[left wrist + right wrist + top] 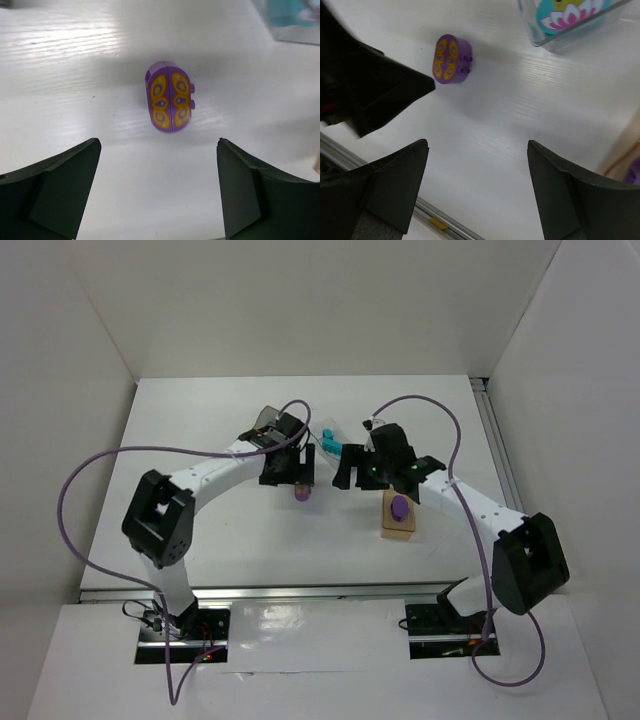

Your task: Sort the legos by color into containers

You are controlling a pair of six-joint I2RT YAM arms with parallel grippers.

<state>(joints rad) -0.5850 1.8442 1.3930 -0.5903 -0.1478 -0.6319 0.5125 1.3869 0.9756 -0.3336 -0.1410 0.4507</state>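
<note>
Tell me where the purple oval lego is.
The purple oval lego lies on the table left of centre in the top view, by the open left gripper, left of the tan bin.

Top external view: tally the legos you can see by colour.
Purple: 2, the oval lego on the table, a purple lego in the tan container.
Cyan: 1 for sure, a cyan lego in the clear container.
Total: 3 visible.

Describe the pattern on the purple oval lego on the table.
The oval lego bears yellow-orange patches with purple spots; clearest in the left wrist view.
</note>
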